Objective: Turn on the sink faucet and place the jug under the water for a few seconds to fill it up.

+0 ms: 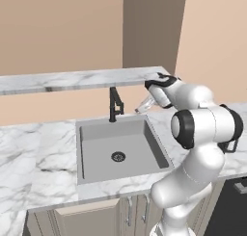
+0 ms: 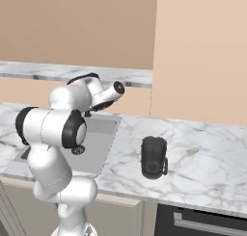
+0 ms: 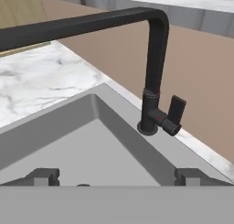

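Pincer (image 3: 117, 177): we log its two dark fingertips (image 3: 43, 176) standing fully apart at the near edge of the hand view, one to each side, nothing between them and nothing touched. In the left base view we find the gripper (image 1: 144, 106) hanging above the counter at the sink's back right corner, just right of the faucet.

Sink (image 1: 91, 131): grey recessed basin set in white marble counter (image 1: 34, 153), round dark drain (image 1: 118, 156) on its floor. We see no stream falling into it.

Sink faucet (image 3: 154, 77): slim black upright post on the back rim, just beyond the fingertips in the hand view, spout reaching across the top of that view toward its left. Side lever (image 3: 176, 112) juts from the base, clear of the pincer.

Jug (image 2: 153, 157): dark, cylindrical, loop handle turned right, standing upright on the counter to the right of the sink, well apart from the gripper.

Raised marble ledge (image 1: 72, 80) and beige wall (image 1: 58, 28) lie farthest back.
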Tool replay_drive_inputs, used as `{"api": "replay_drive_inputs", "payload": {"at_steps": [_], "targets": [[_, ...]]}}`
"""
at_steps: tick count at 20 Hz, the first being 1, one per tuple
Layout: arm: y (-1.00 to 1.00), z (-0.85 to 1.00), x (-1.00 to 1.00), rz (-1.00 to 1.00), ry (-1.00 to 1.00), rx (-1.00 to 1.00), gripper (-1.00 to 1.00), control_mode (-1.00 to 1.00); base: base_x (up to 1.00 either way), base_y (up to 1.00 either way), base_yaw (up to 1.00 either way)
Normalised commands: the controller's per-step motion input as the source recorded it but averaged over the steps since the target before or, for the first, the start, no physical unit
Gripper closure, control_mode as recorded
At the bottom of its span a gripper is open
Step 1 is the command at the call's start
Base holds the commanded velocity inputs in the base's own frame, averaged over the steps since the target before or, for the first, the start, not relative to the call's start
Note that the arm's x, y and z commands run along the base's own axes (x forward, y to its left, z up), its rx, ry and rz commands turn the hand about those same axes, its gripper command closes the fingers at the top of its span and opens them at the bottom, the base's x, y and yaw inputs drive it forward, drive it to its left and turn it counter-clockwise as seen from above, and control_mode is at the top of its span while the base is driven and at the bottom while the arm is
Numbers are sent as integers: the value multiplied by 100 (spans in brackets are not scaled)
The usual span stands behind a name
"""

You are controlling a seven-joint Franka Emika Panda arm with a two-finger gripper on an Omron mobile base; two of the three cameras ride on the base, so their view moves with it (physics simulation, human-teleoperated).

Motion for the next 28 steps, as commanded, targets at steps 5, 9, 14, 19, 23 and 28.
{"api": "replay_drive_inputs", "payload": {"at_steps": [5, 9, 14, 19, 23, 28], "targets": [[1, 0, 38, 0, 0, 0, -100, -100, 0, 0, 0], [0, 0, 42, 0, 0, 1, -100, -100, 0, 0, 0], [0, 0, 37, 0, 0, 3, -100, -100, 0, 0, 0], [6, -2, 30, 0, 0, 0, -100, -100, 0, 0, 0], [20, -21, 19, 0, 0, 0, -100, -100, 0, 0, 0], [23, -23, 13, 0, 0, 0, -100, -100, 0, 0, 0]]}}
